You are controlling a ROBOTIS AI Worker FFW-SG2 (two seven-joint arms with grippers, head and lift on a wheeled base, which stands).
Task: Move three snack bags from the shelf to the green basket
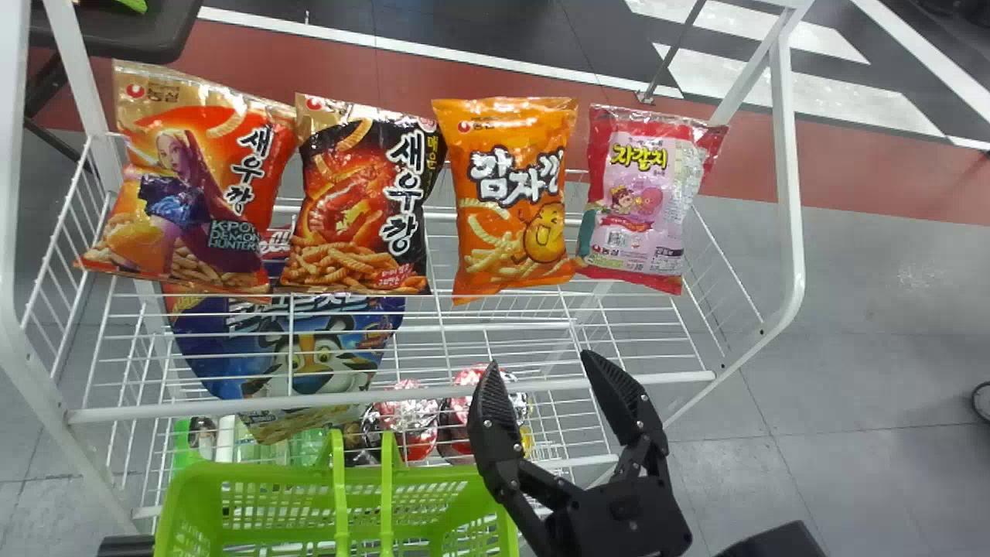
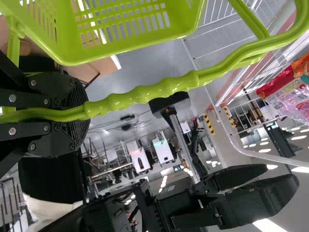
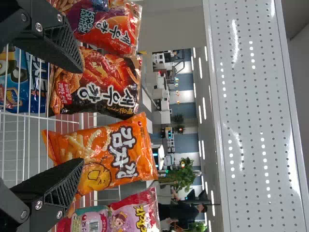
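Right pincer [image 1: 540, 363] stands wide, its fingers well apart and pointing forward over the near rail of the white wire shelf [image 1: 124, 412]. Its tips are nearest the orange bag [image 1: 483, 213], short of it and touching no snack. Left pincer [image 2: 72, 115] is clamped around the ridged handle [image 2: 169, 86] of the green basket [image 1: 186, 495], which sits low, just in front of the shelf.

Four snack bags stand side by side on the top tier, printed fronts toward the robot, crimped tops up, long axes running from the wire floor upward. The orange one is nearly straight in the head view. To its left, the black-and-orange bag [image 1: 340, 205] tips its top slightly right, and the farthest-left bag [image 1: 255, 166], orange-red with a gold top, slants the same way and more. On the right end, the pink bag [image 1: 638, 197] also slants its top rightward, with a gap between it and the orange one.

Below, on a lower tier, are a large blue bag [image 1: 209, 348] and some red-and-silver packages [image 1: 406, 414].
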